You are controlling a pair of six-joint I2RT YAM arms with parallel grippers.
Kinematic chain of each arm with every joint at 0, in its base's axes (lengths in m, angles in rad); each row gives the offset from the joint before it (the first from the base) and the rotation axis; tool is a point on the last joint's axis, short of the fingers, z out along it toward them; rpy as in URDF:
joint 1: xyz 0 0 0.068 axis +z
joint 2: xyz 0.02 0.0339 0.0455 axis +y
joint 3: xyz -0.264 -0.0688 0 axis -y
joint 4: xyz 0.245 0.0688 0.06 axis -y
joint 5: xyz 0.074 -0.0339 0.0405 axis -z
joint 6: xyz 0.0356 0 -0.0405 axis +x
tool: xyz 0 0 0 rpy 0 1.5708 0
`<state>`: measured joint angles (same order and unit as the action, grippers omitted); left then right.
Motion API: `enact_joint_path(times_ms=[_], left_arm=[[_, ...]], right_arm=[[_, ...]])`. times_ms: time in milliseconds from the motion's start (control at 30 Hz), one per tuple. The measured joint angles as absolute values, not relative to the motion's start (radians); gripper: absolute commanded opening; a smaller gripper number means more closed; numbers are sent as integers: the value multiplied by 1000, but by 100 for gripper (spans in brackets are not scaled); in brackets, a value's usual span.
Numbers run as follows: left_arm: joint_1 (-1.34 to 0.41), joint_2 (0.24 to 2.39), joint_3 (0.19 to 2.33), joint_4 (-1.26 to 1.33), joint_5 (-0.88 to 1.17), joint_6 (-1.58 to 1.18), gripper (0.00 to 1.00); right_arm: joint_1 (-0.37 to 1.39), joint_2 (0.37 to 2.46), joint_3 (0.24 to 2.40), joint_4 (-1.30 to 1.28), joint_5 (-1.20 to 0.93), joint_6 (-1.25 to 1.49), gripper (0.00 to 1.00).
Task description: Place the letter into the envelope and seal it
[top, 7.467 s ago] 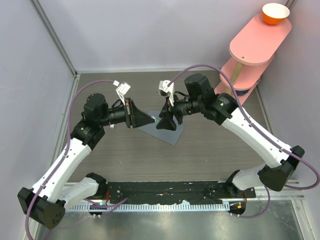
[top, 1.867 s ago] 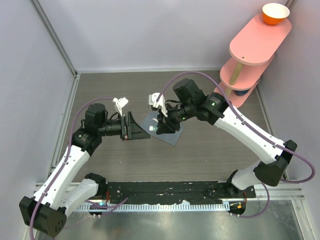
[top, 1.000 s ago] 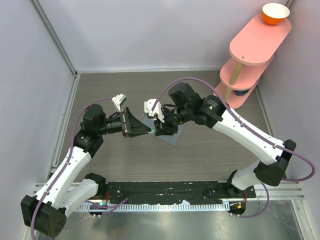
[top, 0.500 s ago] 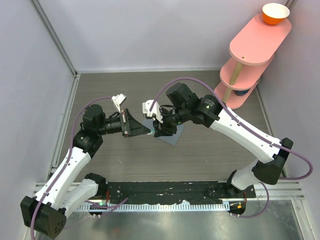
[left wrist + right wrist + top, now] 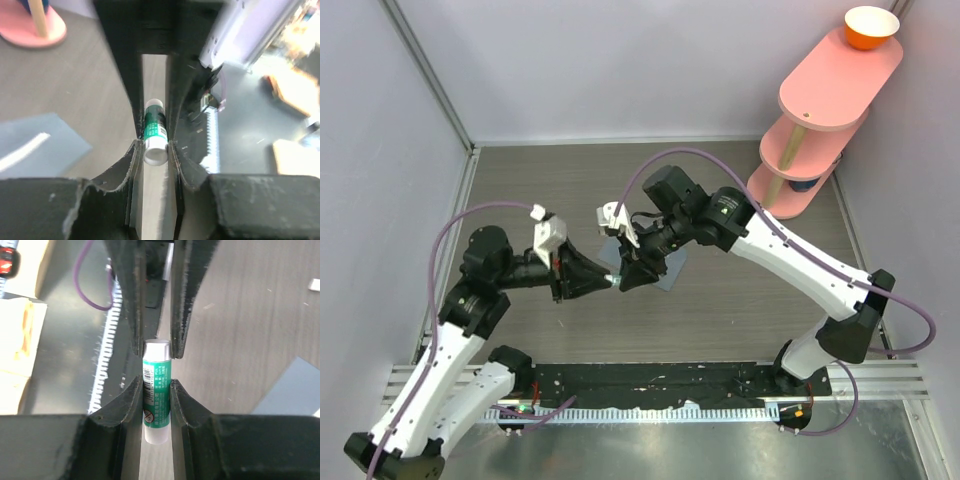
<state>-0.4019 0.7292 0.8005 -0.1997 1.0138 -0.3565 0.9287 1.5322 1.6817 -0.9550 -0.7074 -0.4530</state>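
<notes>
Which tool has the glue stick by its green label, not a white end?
The right tool: it pinches the glue stick on the green printed label, while the left tool clamps a white end.

Green-and-white glue stick [image 5: 156,390], slate-blue envelope [image 5: 60,145], pink shelf [image 5: 840,75], orange bowl [image 5: 871,27]

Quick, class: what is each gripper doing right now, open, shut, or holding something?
The left gripper is shut on the white end of the glue stick.
The right gripper is shut on the stick's green body.
</notes>
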Motion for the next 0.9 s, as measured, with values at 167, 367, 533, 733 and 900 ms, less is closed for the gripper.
enact_joint_path(times_ms=[167,367,533,733,900], left_arm=[[-436,554,799,-359,1050,340,0],[-452,361,619,-433,1060,1393,0],[-453,411,458,-247,1039,1780,5],[-453,457,480,-219,1013,1927,94],[-438,409,589,-344,924,1876,100]], right_arm=[[944,1561,1681,-921,-836,-397,1],[942,1583,1625,-855,-906,-310,1],[888,1604,1568,-861,-899,-225,1],[857,1602,1566,-841,-945,-150,1],[830,1601,1574,-858,-989,-134,1]])
